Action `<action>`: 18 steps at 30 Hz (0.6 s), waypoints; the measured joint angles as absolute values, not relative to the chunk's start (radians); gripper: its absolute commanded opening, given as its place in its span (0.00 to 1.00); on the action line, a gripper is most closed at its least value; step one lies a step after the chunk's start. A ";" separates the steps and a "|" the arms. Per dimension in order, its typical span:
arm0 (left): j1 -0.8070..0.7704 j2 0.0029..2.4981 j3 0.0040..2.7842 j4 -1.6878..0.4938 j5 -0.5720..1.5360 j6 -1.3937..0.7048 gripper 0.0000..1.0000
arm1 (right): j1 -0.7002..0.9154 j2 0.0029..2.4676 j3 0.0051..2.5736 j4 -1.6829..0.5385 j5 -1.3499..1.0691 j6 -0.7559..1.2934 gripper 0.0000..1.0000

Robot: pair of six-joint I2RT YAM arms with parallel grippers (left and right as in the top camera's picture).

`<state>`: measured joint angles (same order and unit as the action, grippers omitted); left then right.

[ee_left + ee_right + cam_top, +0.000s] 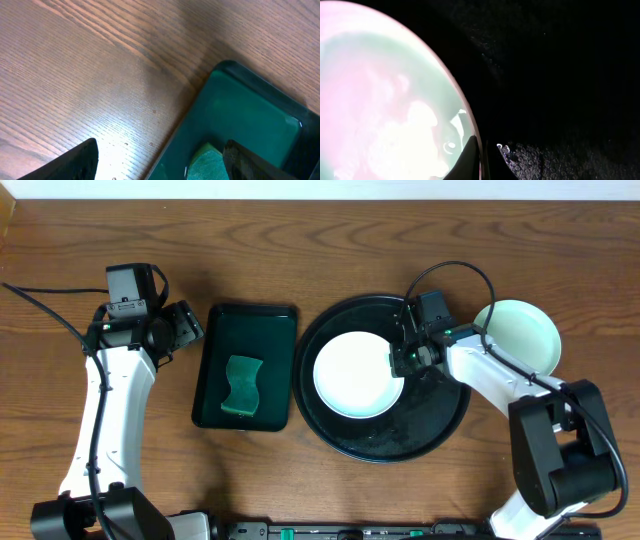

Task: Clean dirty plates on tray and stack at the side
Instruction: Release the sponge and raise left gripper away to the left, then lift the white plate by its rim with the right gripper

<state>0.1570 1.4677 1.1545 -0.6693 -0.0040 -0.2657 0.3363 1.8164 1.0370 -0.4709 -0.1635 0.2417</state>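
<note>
Fingers [469,159] of the right gripper [402,362] are pinched on the rim of the white plate [355,375] at its three o'clock edge, one tip inside the lip and one outside. The left gripper [160,167] hangs with its fingers spread wide and nothing between them, over bare wood by the ten o'clock corner of the green tray [275,330]

To my eye the step is lifting this plate off to join the one at the side. A pinch on a thin, smooth lip gives little hold, so I'd raise it slowly, keep it level, clear the raised rim, then lower it centred on the other plate before letting go. From above its face looks clean; the wrist view is too washed out by glare to confirm

The table [300,240] is matte brown wood with long grain. The black tray [440,430] is round and glossy, flecked with specks or droplets, I can't tell which, and the white plate sits on it toward nine o'clock. The green tray is a dark rectangle with rounded corners, at the black tray's nine o'clock. The mint plate [525,335], shallow and round, rests off the tray at its two o'clock. A wavy-edged green sponge [241,385] lies toward the green tray's six o'clock end
</note>
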 measured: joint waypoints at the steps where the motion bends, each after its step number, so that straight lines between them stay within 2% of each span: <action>1: 0.157 1.468 1.155 -0.669 -0.004 -0.266 0.80 | 0.336 1.814 1.037 -0.474 -0.164 0.242 0.01; 18: 0.157 1.468 1.155 -0.670 -0.004 -0.266 0.80 | 0.326 1.765 1.039 -0.609 -0.167 0.257 0.01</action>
